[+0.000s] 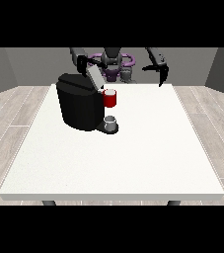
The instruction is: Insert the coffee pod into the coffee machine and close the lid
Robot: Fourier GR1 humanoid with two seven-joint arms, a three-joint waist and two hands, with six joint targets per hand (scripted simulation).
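Note:
The black coffee machine (80, 106) stands on the white table (133, 158), left of centre. Its grey lid (95, 78) is tilted up and open. At the machine's front sits a red pod holder (110, 100) with a pale top; whether that is the coffee pod I cannot tell. A small grey cup (111, 122) stands on the machine's base below it. The hand at the view's left (86, 62) is at the raised lid's upper end. The hand at the view's right (161, 69) hangs above the table's far edge, away from the machine, with its fingers spread and holding nothing.
The robot's torso (114, 62) is behind the table's far edge. Grey walls and a wooden floor surround the table. The table's white top stretches wide to the right of the machine and towards the camera.

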